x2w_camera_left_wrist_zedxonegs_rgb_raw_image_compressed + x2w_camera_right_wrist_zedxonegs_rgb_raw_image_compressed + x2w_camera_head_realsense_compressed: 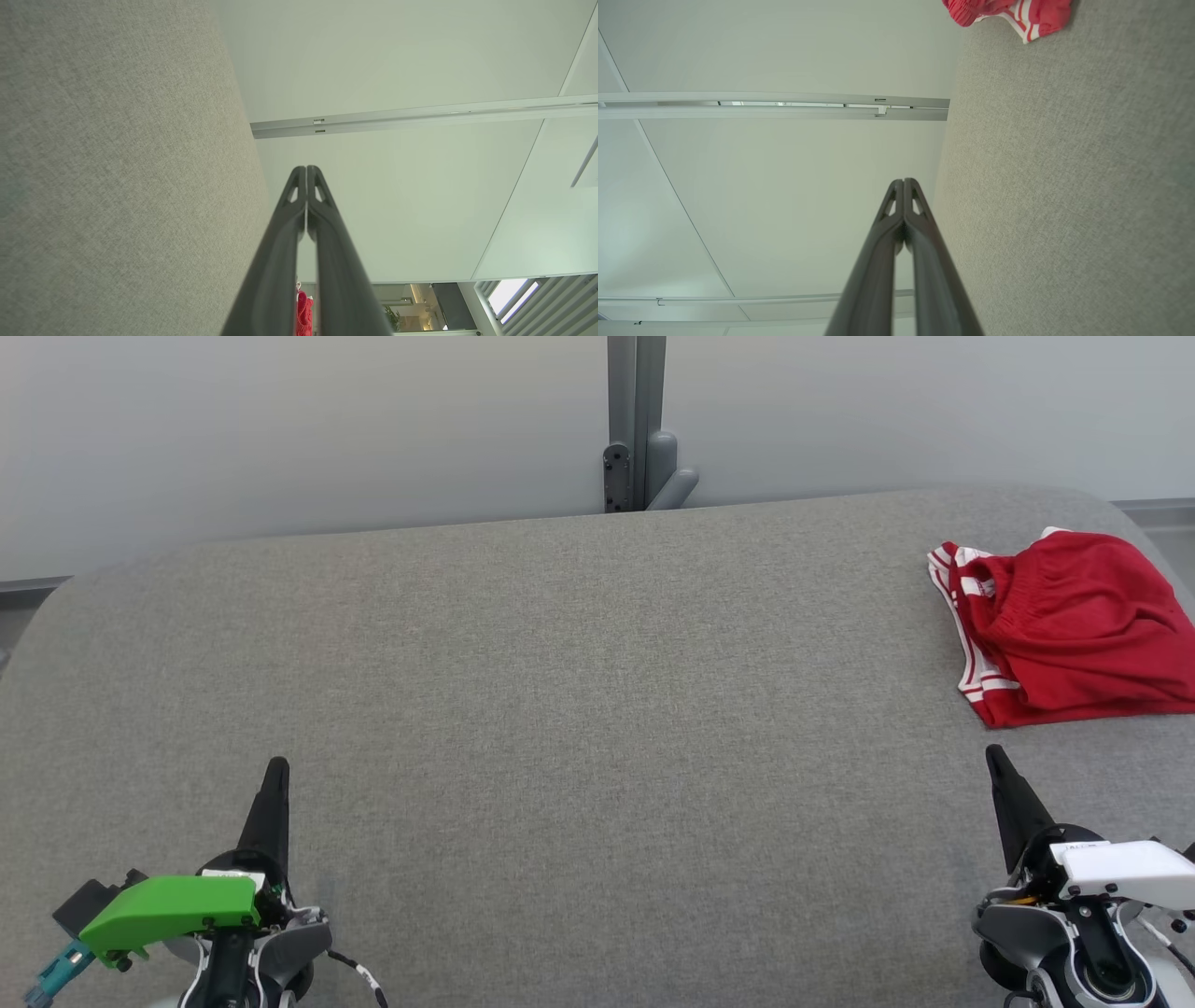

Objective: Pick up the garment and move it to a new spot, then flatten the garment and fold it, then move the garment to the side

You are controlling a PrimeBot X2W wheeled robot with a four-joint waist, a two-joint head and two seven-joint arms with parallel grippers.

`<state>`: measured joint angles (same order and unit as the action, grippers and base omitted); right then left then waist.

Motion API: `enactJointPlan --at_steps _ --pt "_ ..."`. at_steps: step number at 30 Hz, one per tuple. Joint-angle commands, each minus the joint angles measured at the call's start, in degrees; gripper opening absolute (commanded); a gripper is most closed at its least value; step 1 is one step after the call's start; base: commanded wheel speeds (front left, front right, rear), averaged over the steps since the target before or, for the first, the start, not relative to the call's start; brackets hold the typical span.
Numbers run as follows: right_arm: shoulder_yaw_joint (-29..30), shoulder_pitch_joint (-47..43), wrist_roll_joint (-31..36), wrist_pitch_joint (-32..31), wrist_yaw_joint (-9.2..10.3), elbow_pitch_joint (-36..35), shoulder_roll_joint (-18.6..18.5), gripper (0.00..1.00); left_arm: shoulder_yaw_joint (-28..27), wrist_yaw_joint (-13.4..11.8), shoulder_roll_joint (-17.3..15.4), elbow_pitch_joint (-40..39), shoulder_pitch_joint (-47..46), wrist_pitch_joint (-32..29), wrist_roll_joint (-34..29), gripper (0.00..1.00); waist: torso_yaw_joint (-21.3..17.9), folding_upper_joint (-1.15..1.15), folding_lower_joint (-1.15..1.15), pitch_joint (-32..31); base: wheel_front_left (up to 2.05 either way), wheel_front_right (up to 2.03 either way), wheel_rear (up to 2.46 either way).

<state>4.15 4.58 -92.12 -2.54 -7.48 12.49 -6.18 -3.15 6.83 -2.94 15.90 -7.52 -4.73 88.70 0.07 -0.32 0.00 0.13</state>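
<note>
The red garment (1074,625), heaped at the head view's upper right, looks light, soft and limp, best pinched at its striped edge; left gripper (277,770) and right gripper (994,756) are closed, empty.

The tabletop (597,663) is covered in grey woven cloth, matt and slightly rough. The garment (1083,625), upper right of the frame, is soft red cloth with white stripes. The left tool (277,770) and right tool (993,756) look like dark matt plastic. The green cover (168,907) and white cover (1120,863) are smooth plastic.
</note>
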Motion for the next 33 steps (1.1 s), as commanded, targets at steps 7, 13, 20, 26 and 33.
enactJointPlan --at_steps 7,13,20,26,33 --pt "0.6 -0.6 -3.6 -1.0 -0.02 -0.4 -0.5 0.0 -0.5 0.8 0.1 0.2 -1.3 -0.8 3.3 0.0 -0.1 0.31 0.0 -0.1 0.0 0.0 0.0" --pt "0.7 -0.6 -4.4 -1.1 -0.02 -0.4 -0.5 0.0 -0.6 0.9 0.1 0.2 -1.3 -1.1 3.9 0.0 -0.1 0.32 0.0 -0.1 0.0 0.0 0.0" --pt "0.8 -0.6 -4.4 -1.2 -0.02 -0.4 -0.4 0.0 -0.6 0.9 0.1 0.2 -1.3 -1.1 3.9 0.0 -0.1 0.32 0.0 -0.1 0.0 0.0 0.0" --pt "0.8 -0.6 -4.3 -1.2 -0.02 -0.4 -0.4 0.0 -0.6 0.9 0.1 0.2 -1.3 -1.1 3.9 0.0 -0.1 0.32 0.0 -0.1 0.0 0.0 0.0" --pt "0.8 -0.6 -4.3 -1.2 -0.02 -0.4 -0.4 0.0 -0.6 0.9 0.1 0.2 -1.3 -1.1 3.9 0.0 -0.1 0.32 0.0 -0.1 0.0 0.0 0.0"
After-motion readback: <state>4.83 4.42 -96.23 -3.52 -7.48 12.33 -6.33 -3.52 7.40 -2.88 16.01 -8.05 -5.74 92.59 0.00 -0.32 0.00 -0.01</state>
